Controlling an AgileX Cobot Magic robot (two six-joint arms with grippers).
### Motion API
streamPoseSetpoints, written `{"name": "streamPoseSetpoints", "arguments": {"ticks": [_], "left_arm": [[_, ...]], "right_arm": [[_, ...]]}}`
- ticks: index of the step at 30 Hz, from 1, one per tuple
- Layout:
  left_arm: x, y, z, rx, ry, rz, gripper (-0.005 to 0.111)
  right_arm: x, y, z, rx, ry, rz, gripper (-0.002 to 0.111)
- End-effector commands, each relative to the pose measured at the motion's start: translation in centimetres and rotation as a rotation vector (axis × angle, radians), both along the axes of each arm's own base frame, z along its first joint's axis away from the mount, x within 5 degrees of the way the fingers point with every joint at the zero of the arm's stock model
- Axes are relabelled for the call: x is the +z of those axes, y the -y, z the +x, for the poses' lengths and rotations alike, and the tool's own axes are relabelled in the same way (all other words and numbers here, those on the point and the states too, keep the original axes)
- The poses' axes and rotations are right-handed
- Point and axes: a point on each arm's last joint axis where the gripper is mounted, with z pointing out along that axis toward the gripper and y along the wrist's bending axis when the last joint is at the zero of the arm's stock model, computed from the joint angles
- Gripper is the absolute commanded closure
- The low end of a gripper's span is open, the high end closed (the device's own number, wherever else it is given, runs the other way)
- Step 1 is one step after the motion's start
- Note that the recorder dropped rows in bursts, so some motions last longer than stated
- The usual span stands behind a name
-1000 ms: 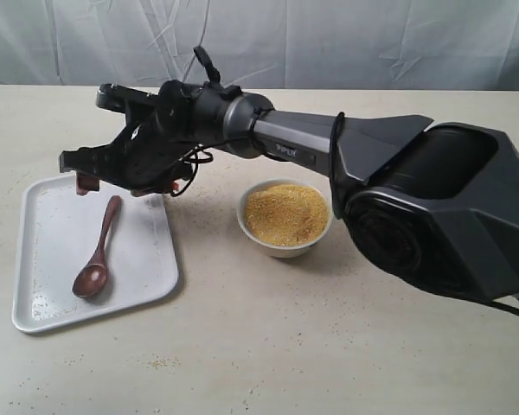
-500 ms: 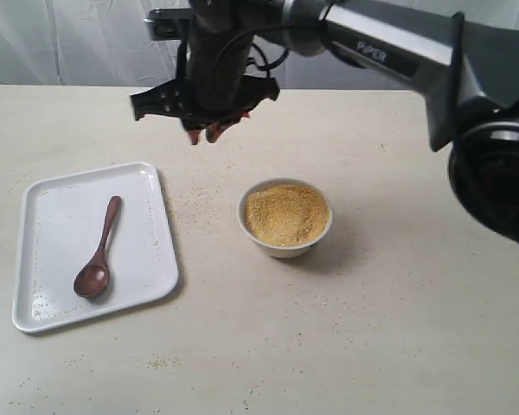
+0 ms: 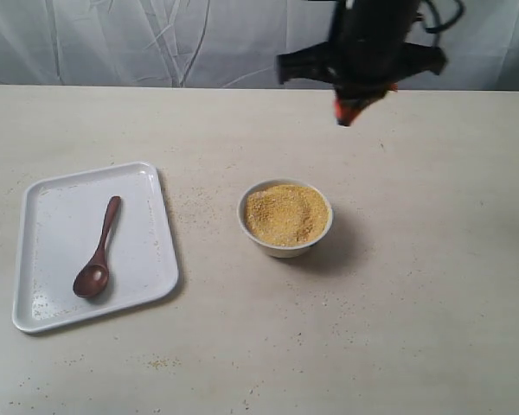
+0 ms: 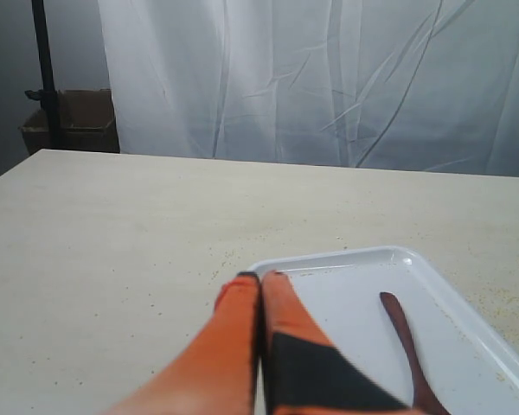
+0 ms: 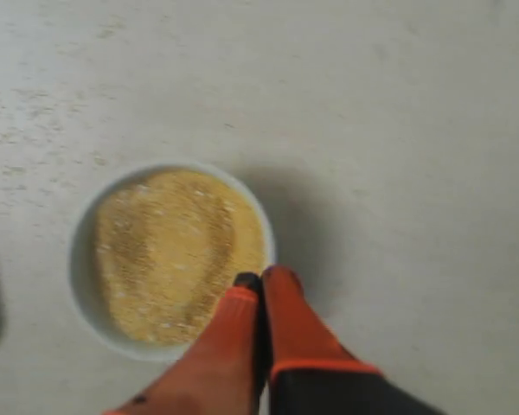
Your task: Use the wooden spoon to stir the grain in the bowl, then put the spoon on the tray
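The dark wooden spoon (image 3: pixel 99 249) lies on the white tray (image 3: pixel 65 298) at the left, head toward the front; its handle (image 4: pixel 404 333) also shows in the left wrist view. The white bowl (image 3: pixel 285 244) holds a mound of yellow grain (image 3: pixel 285 213) in the middle of the table. My right gripper (image 3: pixel 346 111) hangs high above the table behind and right of the bowl, fingers pressed together and empty; its wrist view looks down on the bowl (image 5: pixel 85 285) and grain (image 5: pixel 177 251). My left gripper (image 4: pixel 260 278) is shut and empty high above the table, short of the tray.
Loose grains (image 3: pixel 195 207) are scattered on the beige table between tray and bowl and near the front. A white curtain (image 3: pixel 156 39) hangs behind the table. A dark stand and brown box (image 4: pixel 65 121) sit beyond the table's edge.
The right arm has swung from over the tray, up and to the right, to high behind the bowl. Spoon, tray and bowl have stayed put.
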Motion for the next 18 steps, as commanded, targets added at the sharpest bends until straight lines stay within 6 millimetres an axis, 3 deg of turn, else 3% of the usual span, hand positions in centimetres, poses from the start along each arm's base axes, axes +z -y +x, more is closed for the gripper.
{"name": "streamPoseSetpoints", "arguments": {"ticks": [1, 7, 11, 18], "left_arm": [[-0.1, 0.0, 0.0, 0.004, 0.007, -0.001, 0.107], [-0.1, 0.0, 0.0, 0.004, 0.007, -0.001, 0.107], [-0.1, 0.0, 0.0, 0.004, 0.007, -0.001, 0.107], [-0.1, 0.0, 0.0, 0.004, 0.007, -0.001, 0.107]], "right_arm": [[1.2, 6.8, -3.7, -0.112, 0.059, 0.004, 0.106], [2.9, 12.8, -11.0, -0.162, 0.227, -0.069, 0.106], [4.2, 14.8, -16.5, -0.156, 0.362, -0.076, 0.106], [3.7, 16.8, -24.2, -0.154, 0.635, 0.062, 0.106]]}}
